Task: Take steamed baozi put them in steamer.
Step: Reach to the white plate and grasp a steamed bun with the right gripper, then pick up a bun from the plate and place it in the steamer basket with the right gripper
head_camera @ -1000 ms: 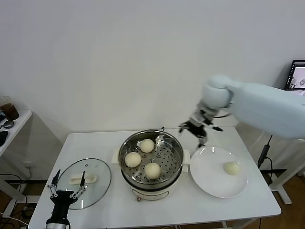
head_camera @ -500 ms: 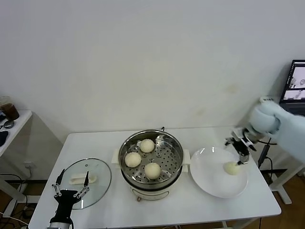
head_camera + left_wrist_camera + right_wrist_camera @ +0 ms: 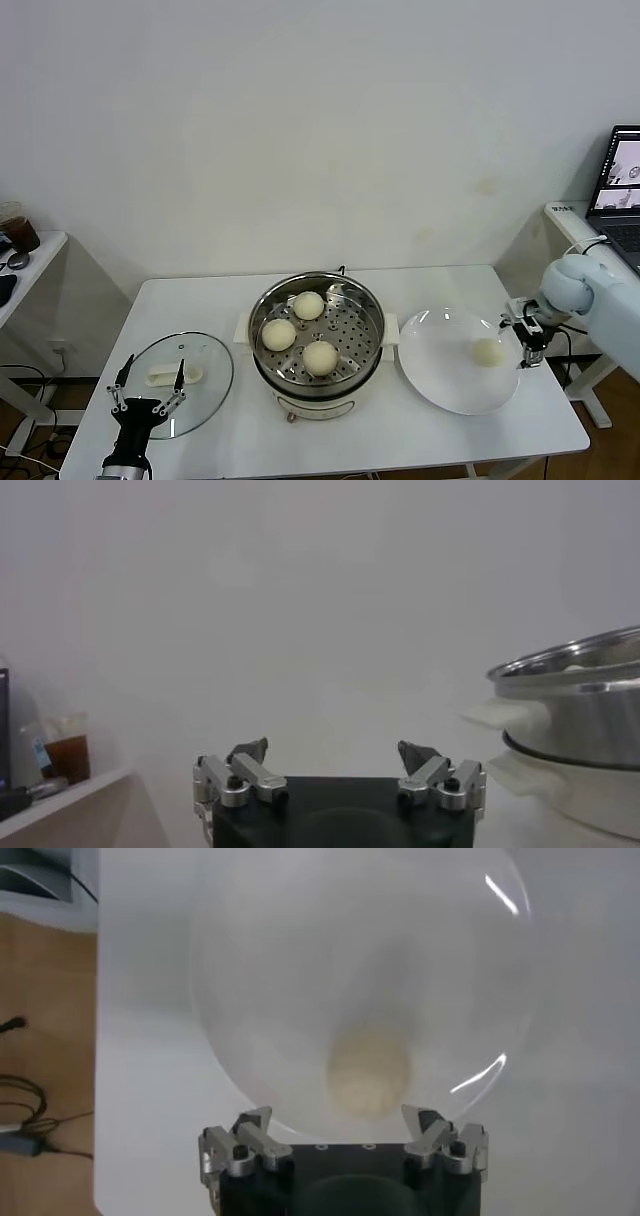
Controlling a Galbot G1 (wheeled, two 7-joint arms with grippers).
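Note:
Three pale round baozi (image 3: 308, 305) (image 3: 279, 334) (image 3: 320, 357) lie in the shiny steel steamer (image 3: 316, 292) on its white cooker base at the table's middle. One baozi (image 3: 487, 351) lies on the white plate (image 3: 440, 375) to the steamer's right; it also shows in the right wrist view (image 3: 370, 1074). My right gripper (image 3: 529, 339) is open and empty, just right of that baozi at the plate's right rim; in its wrist view (image 3: 343, 1120) the baozi lies just ahead of the open jaws. My left gripper (image 3: 146, 393) is open and empty at the table's front left.
A round glass lid (image 3: 196, 380) with a white handle lies flat at the left, beside my left gripper. The steamer's side (image 3: 580, 710) shows in the left wrist view. A side table with a laptop (image 3: 620, 185) stands at the far right.
My right gripper swung from beside the steamer's far right rim over to the plate, then moved right past the baozi to the plate's right rim. The left gripper stayed put.

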